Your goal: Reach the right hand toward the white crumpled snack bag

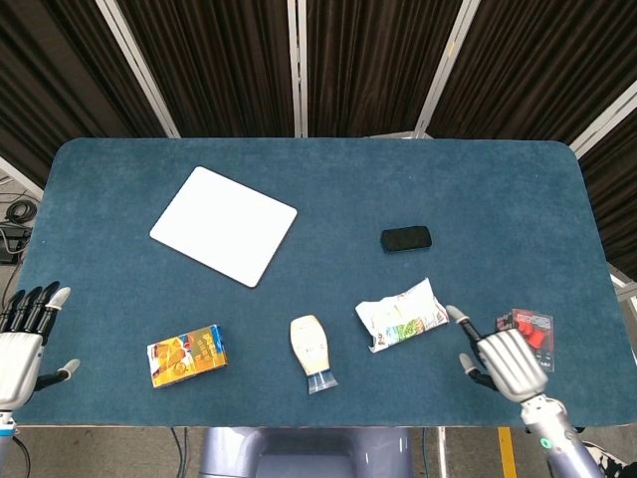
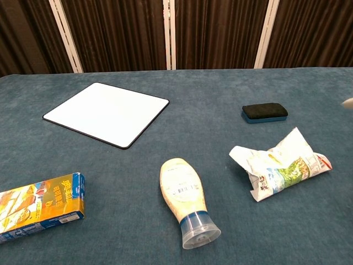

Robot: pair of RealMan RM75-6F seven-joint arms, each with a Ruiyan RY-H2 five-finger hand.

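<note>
The white crumpled snack bag [image 1: 401, 314] lies flat on the blue table [image 1: 478, 199], right of centre; the chest view shows the bag [image 2: 281, 165] with its green print facing up. My right hand [image 1: 501, 360] hovers near the front edge, just right of the bag and apart from it. It is empty, with its fingers partly curled and one fingertip [image 1: 453, 314] pointing at the bag's right end. A pale fingertip [image 2: 347, 102] shows at the chest view's right edge. My left hand [image 1: 22, 337] is open at the front left corner, holding nothing.
A squeeze bottle [image 1: 315, 351] lies left of the bag, and an orange box [image 1: 186, 355] lies further left. A white board [image 1: 224, 224] sits at the back left, a black eraser [image 1: 406, 239] behind the bag. A small red-and-black packet [image 1: 530, 331] lies right of my right hand.
</note>
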